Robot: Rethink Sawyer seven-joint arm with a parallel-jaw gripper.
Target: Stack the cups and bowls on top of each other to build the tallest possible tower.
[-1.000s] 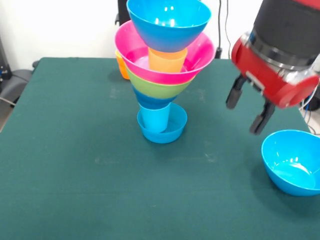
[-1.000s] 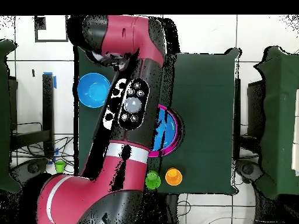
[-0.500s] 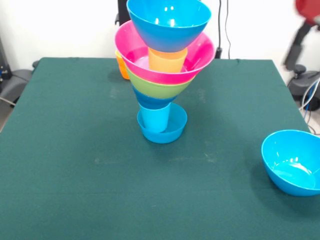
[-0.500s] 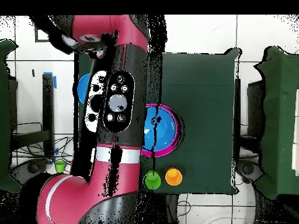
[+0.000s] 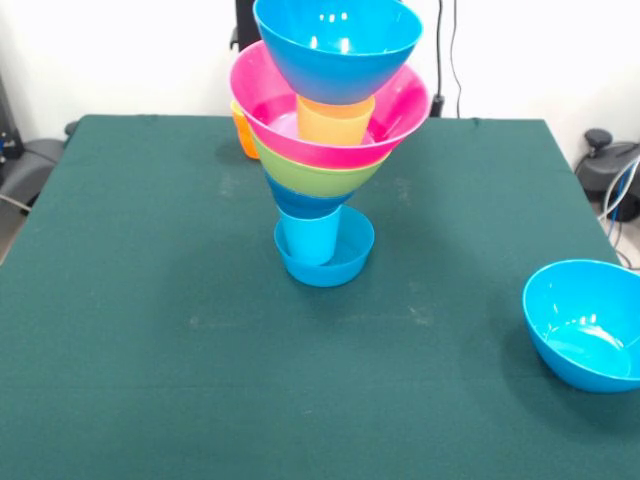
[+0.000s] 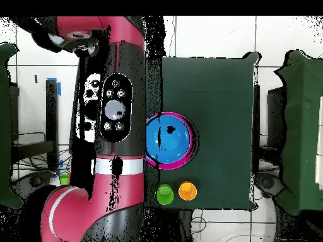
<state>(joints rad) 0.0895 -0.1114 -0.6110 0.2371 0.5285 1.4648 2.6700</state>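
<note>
Front view, near to far. A large bright blue glossy plastic bowl (image 5: 584,324) stands upright and alone at the table's near right edge, well apart from everything else. Around it lies the dark green cloth-covered table (image 5: 150,380). Near the table's middle, toward the far edge, rises the funnel-shaped tower (image 5: 328,140). Its base is a smaller blue plastic bowl (image 5: 345,262) with a light blue translucent tumbler (image 5: 308,237) standing in it. Above these sit a blue bowl (image 5: 305,204), a lime green bowl (image 5: 315,176) and the big pink bowl (image 5: 400,115). An orange translucent tumbler (image 5: 335,120) stands inside the pink bowl and carries a large bright blue bowl (image 5: 337,45) at the top. Behind the tower, near the far edge, an orange cup (image 5: 243,135) shows partly.

Overhead view: a green tumbler (image 6: 165,194) stands just beside this orange cup at the robot-side edge. The red and black arm (image 6: 113,126) reaches beyond the table's side edge; whether its gripper is open or closed cannot be told.
</note>
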